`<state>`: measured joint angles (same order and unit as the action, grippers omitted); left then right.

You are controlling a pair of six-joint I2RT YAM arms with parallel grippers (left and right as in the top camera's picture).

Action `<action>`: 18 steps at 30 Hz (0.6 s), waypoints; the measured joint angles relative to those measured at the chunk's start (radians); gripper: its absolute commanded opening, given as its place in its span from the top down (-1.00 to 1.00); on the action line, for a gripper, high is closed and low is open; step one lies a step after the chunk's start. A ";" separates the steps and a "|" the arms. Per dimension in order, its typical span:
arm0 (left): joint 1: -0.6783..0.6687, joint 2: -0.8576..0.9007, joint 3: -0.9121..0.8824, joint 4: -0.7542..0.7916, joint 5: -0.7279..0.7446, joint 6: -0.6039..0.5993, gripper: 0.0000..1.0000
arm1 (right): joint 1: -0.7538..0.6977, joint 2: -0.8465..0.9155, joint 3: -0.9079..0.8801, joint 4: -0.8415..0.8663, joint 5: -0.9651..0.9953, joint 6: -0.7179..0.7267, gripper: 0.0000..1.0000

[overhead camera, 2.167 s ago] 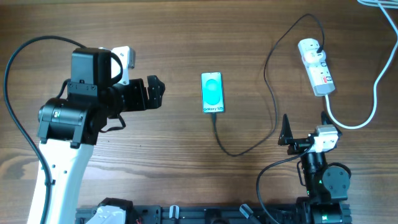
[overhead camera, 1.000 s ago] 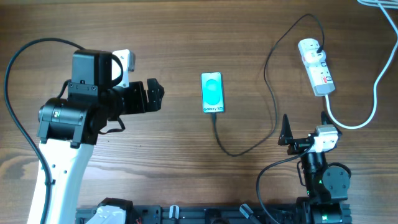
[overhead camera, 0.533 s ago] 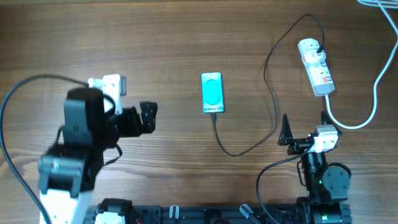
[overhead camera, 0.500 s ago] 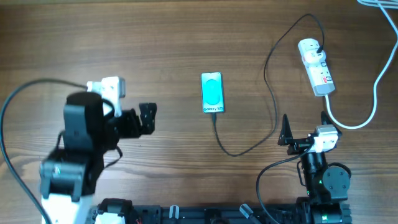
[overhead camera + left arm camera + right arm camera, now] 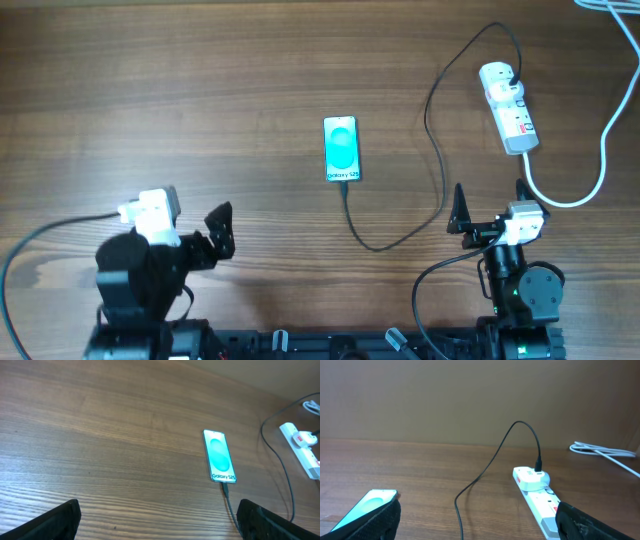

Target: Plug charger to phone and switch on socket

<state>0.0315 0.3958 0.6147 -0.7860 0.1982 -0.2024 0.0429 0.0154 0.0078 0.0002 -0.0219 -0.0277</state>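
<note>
The phone (image 5: 341, 150) lies flat mid-table with its cyan screen lit. It also shows in the left wrist view (image 5: 219, 456) and the right wrist view (image 5: 367, 502). The black charger cable (image 5: 437, 170) meets the phone's lower edge, loops right and runs up to its white plug (image 5: 496, 75) seated in the far end of the socket (image 5: 512, 118). My left gripper (image 5: 220, 232) is open and empty near the front left, well short of the phone. My right gripper (image 5: 490, 203) is open and empty, in front of the socket (image 5: 545, 505).
The socket's thick white lead (image 5: 585, 190) curves off its near end toward the right table edge. The lead's coiled part (image 5: 610, 10) lies at the far right corner. Bare wood (image 5: 200, 90) spans the left half.
My left arm has pulled back from the left-middle of the table toward the front edge, its gripper still open. The right arm, phone, cable and socket have not moved.
</note>
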 measured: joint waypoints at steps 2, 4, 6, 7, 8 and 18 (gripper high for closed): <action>0.000 -0.065 -0.045 0.019 0.000 0.000 -1.00 | 0.000 0.000 0.000 0.000 0.000 0.000 -1.00; 0.001 -0.143 -0.087 0.031 0.000 0.000 -1.00 | 0.000 0.000 0.000 0.000 0.000 0.000 -0.99; 0.001 -0.207 -0.114 0.032 0.000 0.000 -1.00 | 0.000 0.000 0.000 0.000 0.000 0.000 -0.99; 0.001 -0.241 -0.127 0.035 0.000 0.000 -1.00 | 0.000 0.000 0.000 0.000 0.000 0.000 -1.00; 0.001 -0.265 -0.137 0.043 0.000 0.000 -1.00 | 0.000 0.000 0.000 0.000 0.000 0.000 -0.99; 0.010 -0.378 -0.303 0.245 0.000 0.000 -1.00 | 0.000 0.000 0.000 0.000 0.000 0.000 -0.99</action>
<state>0.0418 0.0177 0.3119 -0.5407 0.1978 -0.2024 0.0429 0.0154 0.0078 0.0002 -0.0216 -0.0277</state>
